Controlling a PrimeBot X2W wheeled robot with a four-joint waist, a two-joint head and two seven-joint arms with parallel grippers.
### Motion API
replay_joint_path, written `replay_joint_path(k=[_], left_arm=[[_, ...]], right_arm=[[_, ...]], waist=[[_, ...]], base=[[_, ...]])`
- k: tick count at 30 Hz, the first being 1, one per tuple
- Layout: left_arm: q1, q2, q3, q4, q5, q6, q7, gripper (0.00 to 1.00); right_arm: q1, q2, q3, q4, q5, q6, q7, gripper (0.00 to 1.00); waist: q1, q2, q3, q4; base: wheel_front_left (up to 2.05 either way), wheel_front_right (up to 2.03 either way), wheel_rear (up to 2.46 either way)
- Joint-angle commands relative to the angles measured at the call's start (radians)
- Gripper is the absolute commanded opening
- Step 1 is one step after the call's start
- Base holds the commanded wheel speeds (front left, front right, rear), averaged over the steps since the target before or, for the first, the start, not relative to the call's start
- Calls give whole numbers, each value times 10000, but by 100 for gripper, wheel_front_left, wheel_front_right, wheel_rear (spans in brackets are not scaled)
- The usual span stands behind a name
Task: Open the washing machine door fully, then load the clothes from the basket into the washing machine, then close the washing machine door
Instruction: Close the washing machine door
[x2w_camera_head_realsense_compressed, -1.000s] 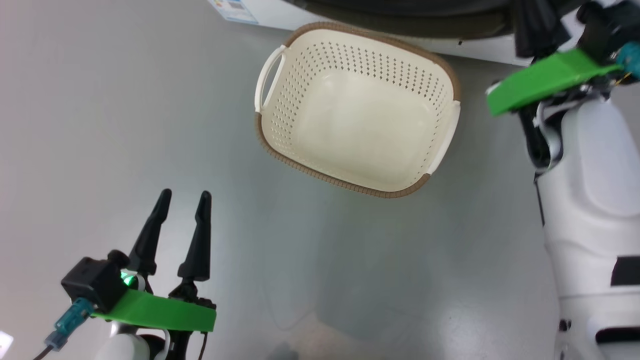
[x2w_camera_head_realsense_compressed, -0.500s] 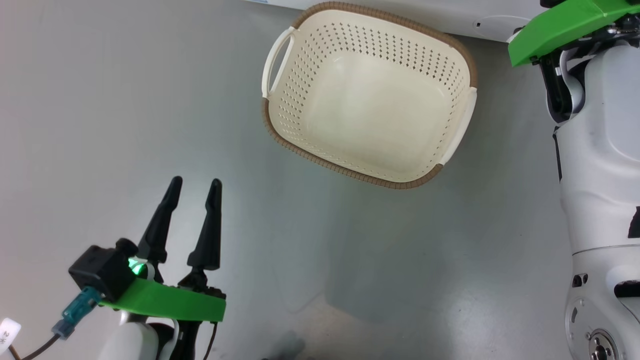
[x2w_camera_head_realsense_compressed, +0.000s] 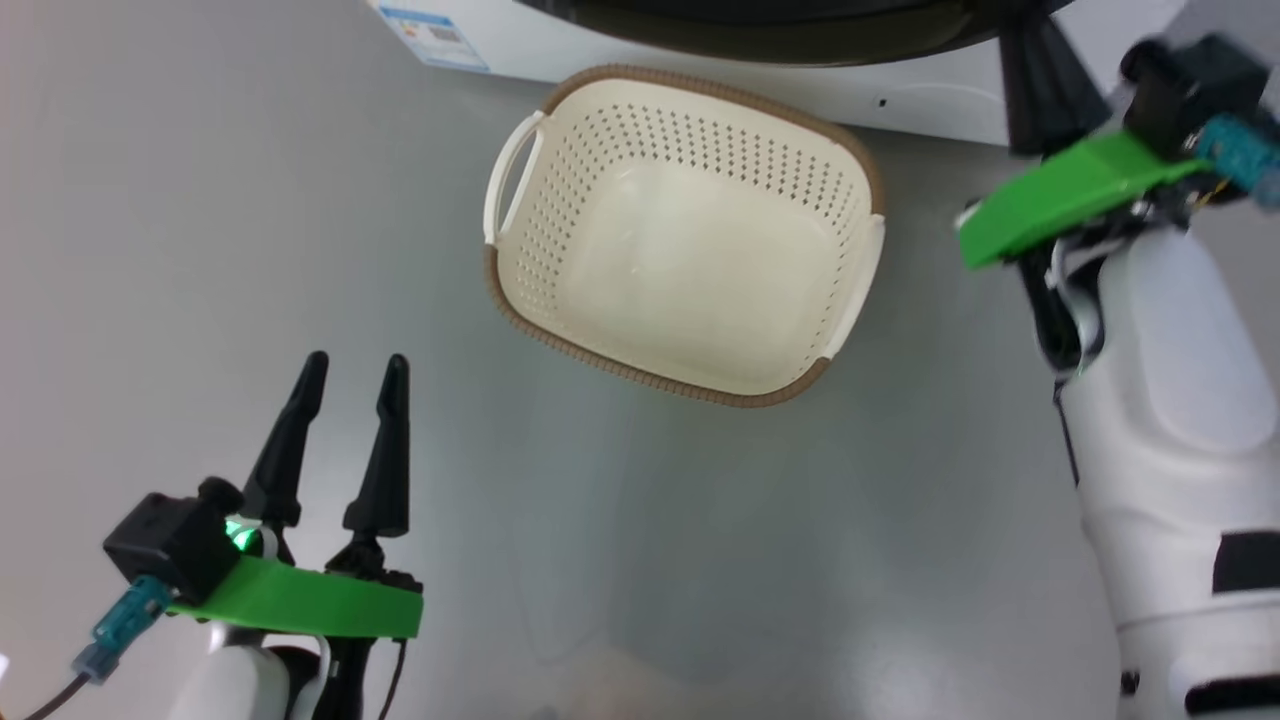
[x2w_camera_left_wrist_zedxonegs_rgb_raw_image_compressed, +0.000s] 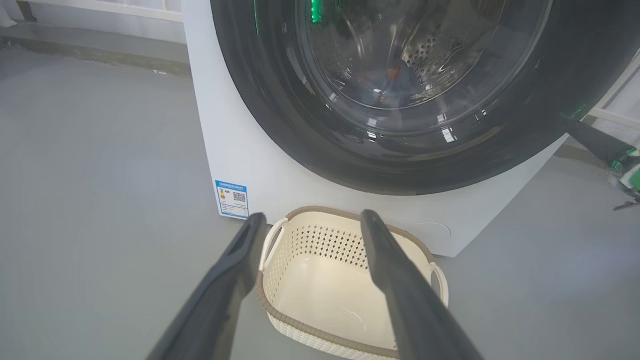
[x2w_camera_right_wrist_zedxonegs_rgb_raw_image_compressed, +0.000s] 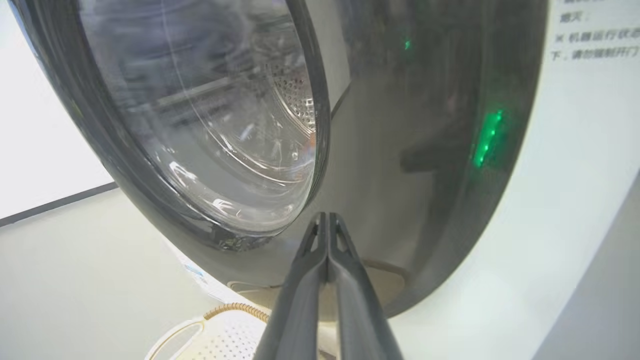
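The cream basket (x2w_camera_head_realsense_compressed: 700, 135) stands empty on the grey floor in front of the white washing machine (x2w_camera_left_wrist_zedxonegs_rgb_raw_image_compressed: 240, 150). The washing machine door (x2w_camera_left_wrist_zedxonegs_rgb_raw_image_compressed: 280, 115) lies against the machine's front, its black rim glossy. Through its glass a bluish garment with an orange patch (x2w_camera_left_wrist_zedxonegs_rgb_raw_image_compressed: 395, 80) shows dimly in the steel drum. My right gripper (x2w_camera_right_wrist_zedxonegs_rgb_raw_image_compressed: 327, 216) is shut, empty, with its tips against the door's black rim (x2w_camera_right_wrist_zedxonegs_rgb_raw_image_compressed: 425, 150); its dark fingers (x2w_camera_head_realsense_compressed: 1045, 90) rise at the head view's upper right. My left gripper (x2w_camera_head_realsense_compressed: 355, 362) hovers open over the floor, short of the basket (x2w_camera_left_wrist_zedxonegs_rgb_raw_image_compressed: 330, 240).
A blue label sticker (x2w_camera_left_wrist_zedxonegs_rgb_raw_image_compressed: 232, 198) sits low on the machine's left front, and a round cap (x2w_camera_left_wrist_zedxonegs_rgb_raw_image_compressed: 430, 230) sits behind the basket. My right forearm (x2w_camera_head_realsense_compressed: 1160, 400) fills the head view's right side. Bare grey floor (x2w_camera_head_realsense_compressed: 200, 200) lies to the left.
The head view tipped down and came back up. The basket stays empty and in place. Both grippers keep their states, and the right one stays at the door rim.
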Motion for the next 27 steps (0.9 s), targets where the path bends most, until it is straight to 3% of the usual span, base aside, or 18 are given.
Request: replay_joint_path(k=[1,17,27], left_arm=[[154,411,453,-251,141,-23,-63,100],[934,861,1217,-471,649,-23,-63,100],[1387,752,1631,-405,797,-23,-63,100]], right_arm=[[527,328,400,-489,229,-15,-45,0],[5171,373,1106,-3641,1567,-15,-47,0],[6872,411,1043,-4458,1745,-15,-47,0]], waist=[[-1,0,-460,-411],[-1,0,-2196,-1768],[-1,0,-3044,-2378]], base=[[0,0,0],[0,0,0],[0,0,0]])
